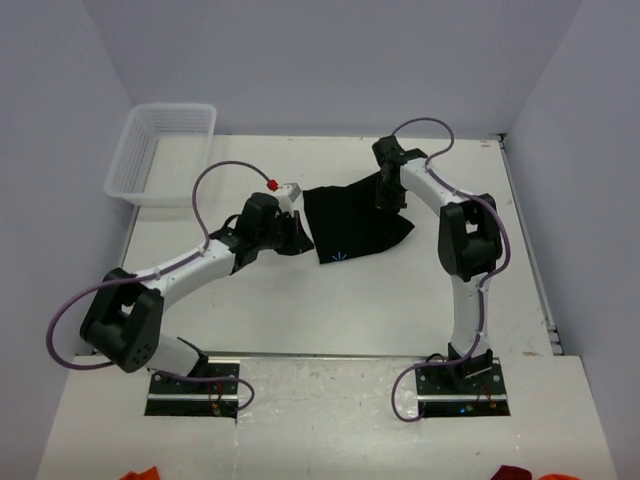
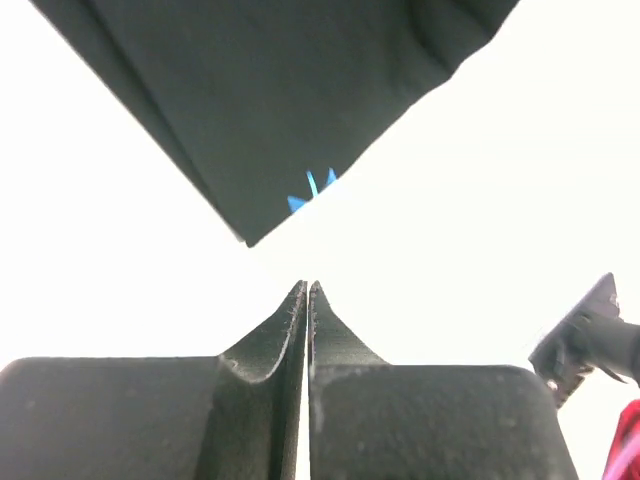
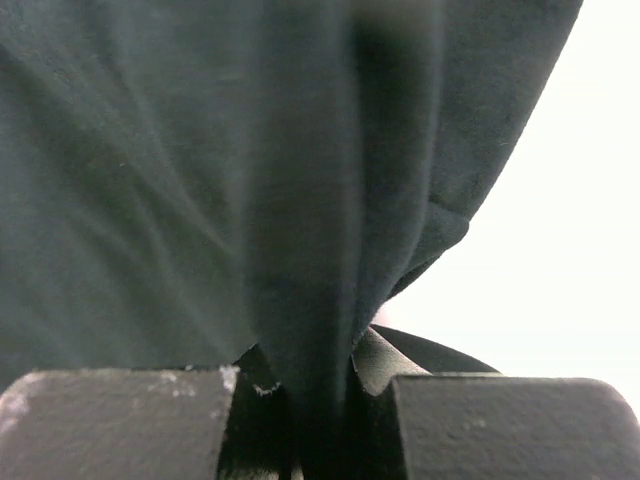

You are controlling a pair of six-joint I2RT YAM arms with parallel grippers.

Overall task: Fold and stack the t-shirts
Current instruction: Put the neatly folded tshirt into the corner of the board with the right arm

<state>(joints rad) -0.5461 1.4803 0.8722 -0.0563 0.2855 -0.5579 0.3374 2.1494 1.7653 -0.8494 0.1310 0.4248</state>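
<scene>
One black t-shirt [image 1: 350,222] lies partly folded in the middle of the white table [image 1: 330,300], with a small blue mark [image 1: 338,256] near its near corner. My right gripper [image 1: 386,196] is at the shirt's far right edge. In the right wrist view its jaws [image 3: 315,370] are shut on a bunched fold of the black cloth [image 3: 200,180]. My left gripper [image 1: 298,236] sits just left of the shirt's near left corner. The left wrist view shows it [image 2: 308,288] shut with nothing in it, a short gap from the shirt corner [image 2: 280,100].
A white mesh basket [image 1: 160,150] stands at the back left corner of the table. Grey walls close in the back and both sides. Orange-red cloth bits [image 1: 140,474] show at the bottom edge, in front of the arm bases.
</scene>
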